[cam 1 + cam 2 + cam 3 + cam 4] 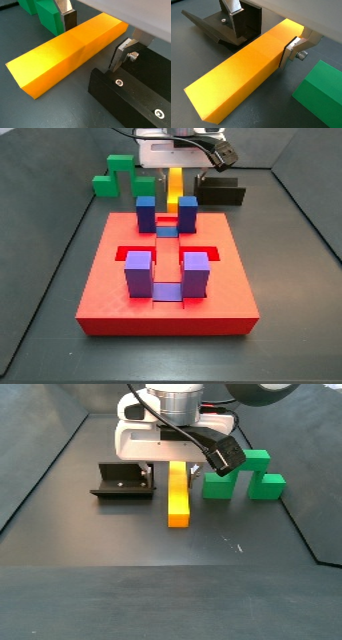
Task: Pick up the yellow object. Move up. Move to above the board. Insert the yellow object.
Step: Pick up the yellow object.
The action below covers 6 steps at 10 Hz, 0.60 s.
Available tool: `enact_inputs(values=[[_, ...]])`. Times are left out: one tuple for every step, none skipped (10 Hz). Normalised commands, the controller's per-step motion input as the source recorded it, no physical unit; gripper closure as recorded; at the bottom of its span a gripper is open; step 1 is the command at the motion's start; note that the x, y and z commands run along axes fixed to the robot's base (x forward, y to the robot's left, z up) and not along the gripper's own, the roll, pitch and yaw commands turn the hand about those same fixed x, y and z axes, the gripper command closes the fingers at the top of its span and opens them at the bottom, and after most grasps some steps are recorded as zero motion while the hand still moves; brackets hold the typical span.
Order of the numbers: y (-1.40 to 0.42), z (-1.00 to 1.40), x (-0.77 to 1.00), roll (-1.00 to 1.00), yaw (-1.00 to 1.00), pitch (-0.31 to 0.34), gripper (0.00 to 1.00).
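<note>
The yellow object (pixel 67 52) is a long orange-yellow bar lying flat on the dark floor; it also shows in the other views (pixel 244 75) (pixel 175 186) (pixel 178 492). My gripper (pixel 95 40) is low over the middle of the bar and straddles it, as both wrist views show (pixel 263 40). The jaws are open: one finger (pixel 291 49) is at the bar's side, the other finger (pixel 235 22) stands clear of it. The board (pixel 120 288) is a red slab with blue and purple posts (pixel 140 273), apart from the bar and closer to that camera.
A green stepped block (pixel 247 472) stands on one side of the bar (pixel 321 95) (pixel 47 15) (pixel 118 176). The dark fixture (pixel 123 481) (pixel 221 190) stands on the other side, close to a finger (pixel 133 95) (pixel 218 30). Dark walls enclose the floor.
</note>
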Motion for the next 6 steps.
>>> enact_inputs(values=[[-0.07,-0.04,0.0,-0.01,0.0,0.0,0.0],[-0.06,-0.03,0.0,0.0,0.0,0.0,0.0],[0.0,0.0,0.0,0.0,0.0,0.0,0.0],[0.0,0.0,0.0,0.0,0.0,0.0,1.0],[0.0,0.0,0.0,0.0,0.0,0.0,1.0],[0.0,0.0,0.0,0.0,0.0,0.0,1.0]])
